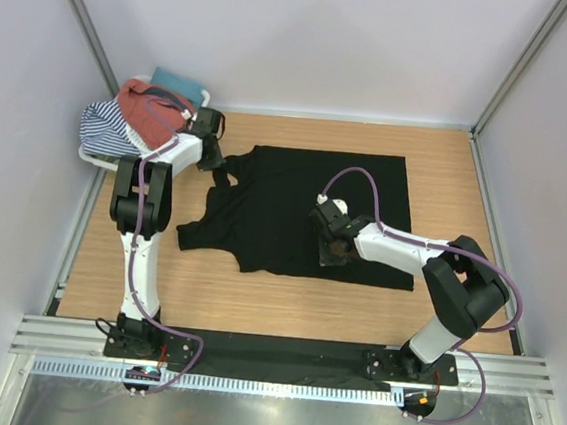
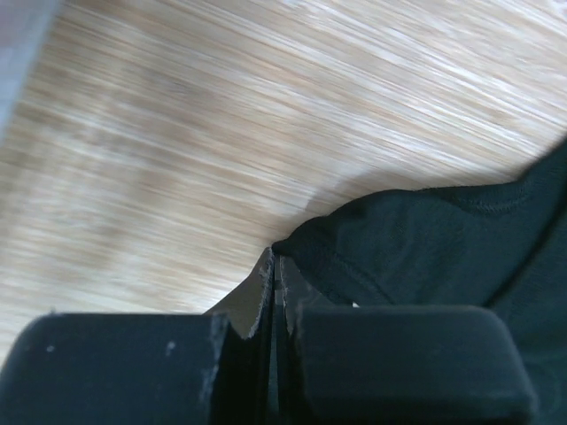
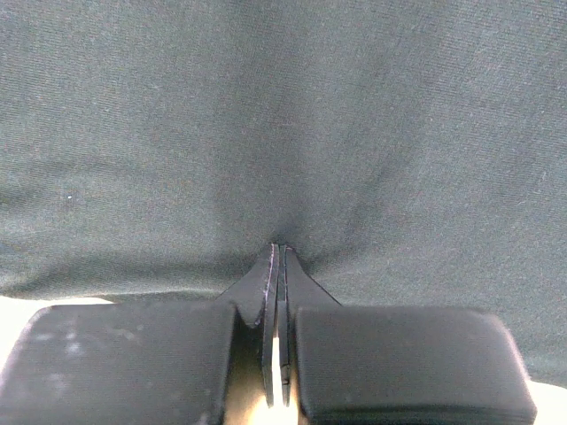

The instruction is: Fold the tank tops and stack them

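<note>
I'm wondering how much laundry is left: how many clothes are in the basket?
3: a rust-red top uppermost, a striped piece on the left, a teal piece behind. Others may be hidden.

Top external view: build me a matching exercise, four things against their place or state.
1. black tank top
2. rust-red tank top
3. left gripper
4. right gripper

A. heaped in the white basket, far left corner
B. shut on the black top's strap end
C. spread on the table
D. shut on the black top's body cloth

Pairs: 1-C, 2-A, 3-B, 4-D.
</note>
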You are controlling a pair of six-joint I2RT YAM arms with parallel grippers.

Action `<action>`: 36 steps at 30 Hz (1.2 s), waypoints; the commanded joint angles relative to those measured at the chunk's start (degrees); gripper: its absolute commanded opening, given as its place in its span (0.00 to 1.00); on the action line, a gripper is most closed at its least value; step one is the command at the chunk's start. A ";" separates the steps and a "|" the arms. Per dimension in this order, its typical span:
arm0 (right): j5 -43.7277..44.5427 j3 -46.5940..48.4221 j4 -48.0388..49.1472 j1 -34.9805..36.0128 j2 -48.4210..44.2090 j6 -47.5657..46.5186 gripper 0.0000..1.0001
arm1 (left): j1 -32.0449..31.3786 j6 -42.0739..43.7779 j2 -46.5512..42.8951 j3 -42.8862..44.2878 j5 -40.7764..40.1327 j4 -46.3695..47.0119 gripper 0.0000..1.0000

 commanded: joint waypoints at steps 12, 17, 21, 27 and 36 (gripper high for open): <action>0.14 -1.31 1.16 0.60 0.79 0.18 0.01 | -4.29 11.42 -1.81 10.66 -22.61 -4.60 0.00; -0.21 -2.19 1.69 0.69 0.97 0.62 0.01 | -8.60 17.66 1.44 16.81 -35.88 -5.40 0.00; -0.48 -2.54 1.95 0.96 1.41 0.88 0.01 | -9.57 19.61 3.81 20.76 -40.56 -6.53 0.00; -0.48 -2.72 2.13 1.13 1.14 0.97 0.01 | -8.61 12.67 -0.13 15.26 -27.04 -8.65 0.45; -0.48 -3.16 2.13 1.13 0.71 0.89 0.01 | -8.26 4.66 -7.60 2.77 -10.79 -8.30 0.53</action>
